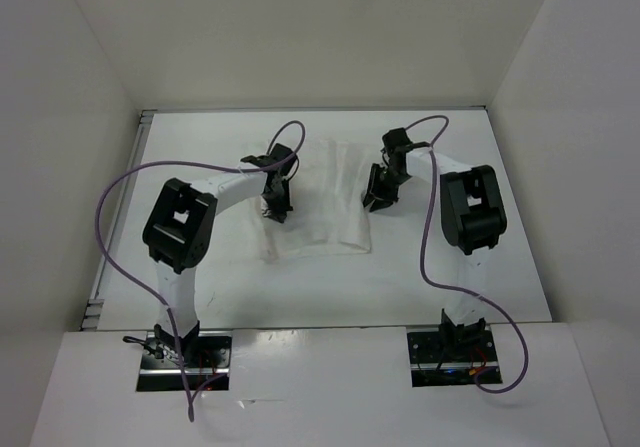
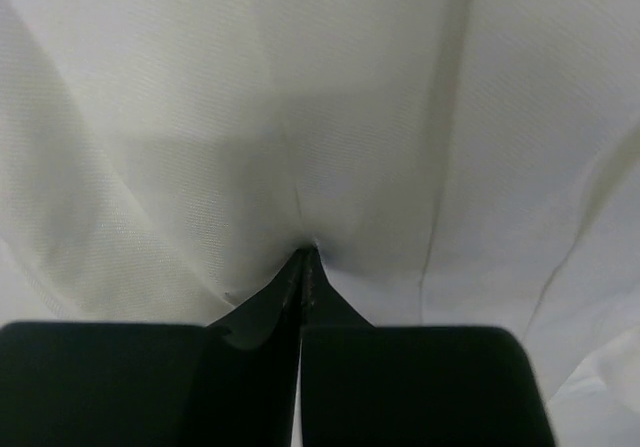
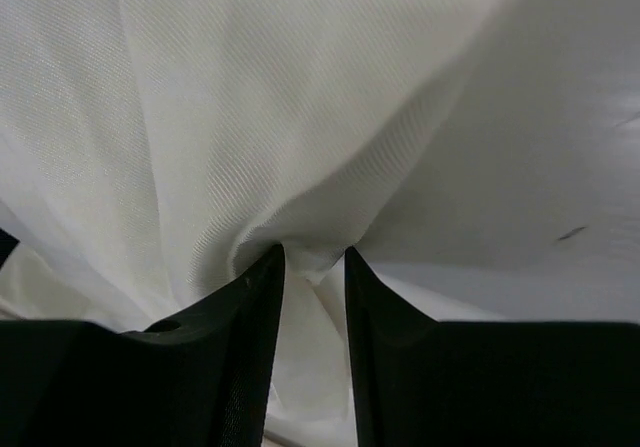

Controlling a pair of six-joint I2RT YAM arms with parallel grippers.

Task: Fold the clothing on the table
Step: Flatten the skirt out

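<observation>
Your left gripper is down on the left edge of the thin, wrinkled white fabric garment, which lies spread on the flat white matte table between your two arms. In the left wrist view, the left gripper has its jaws pressed together, and the garment puckers into creases right at the tips. It's pinched. Over on the garment's right edge is your right gripper. Its wrist view shows the right gripper with jaws standing apart and a tuck of garment gathered in the gap.
</observation>
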